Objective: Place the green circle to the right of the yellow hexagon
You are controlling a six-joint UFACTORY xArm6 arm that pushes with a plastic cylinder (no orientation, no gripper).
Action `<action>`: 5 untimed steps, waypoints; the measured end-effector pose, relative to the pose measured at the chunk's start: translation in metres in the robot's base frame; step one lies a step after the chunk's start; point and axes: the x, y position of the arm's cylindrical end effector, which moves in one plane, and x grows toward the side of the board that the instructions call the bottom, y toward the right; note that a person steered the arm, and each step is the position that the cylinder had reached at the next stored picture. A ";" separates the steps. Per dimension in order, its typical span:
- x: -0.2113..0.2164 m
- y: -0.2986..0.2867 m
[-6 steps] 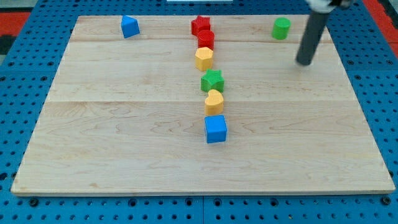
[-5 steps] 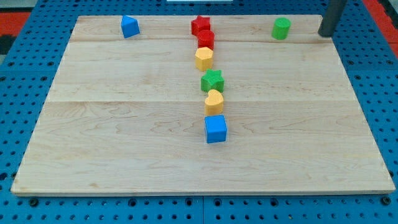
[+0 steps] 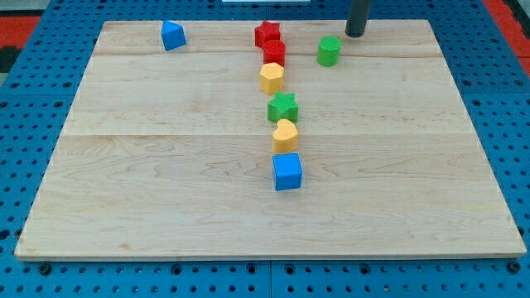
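**Inspector:** Where is my tip?

**Assistant:** My tip sits near the view's top edge of the desk, just up and to the view's right of the green circle, with a small gap between them. The tool is a plain rod; it has nothing to part or clamp.

**Inspector:** And the task blocks?

**Assistant:** The green circle lies to the view's right of the yellow hexagon, slightly higher, apart from it. Above the hexagon stand a red cylinder and a red star; below it, a green star, a yellow heart and a blue cube. A second blue block sits at top left.
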 end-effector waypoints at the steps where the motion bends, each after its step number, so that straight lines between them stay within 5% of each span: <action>1: 0.010 -0.027; 3: 0.066 -0.028; 5: 0.073 -0.027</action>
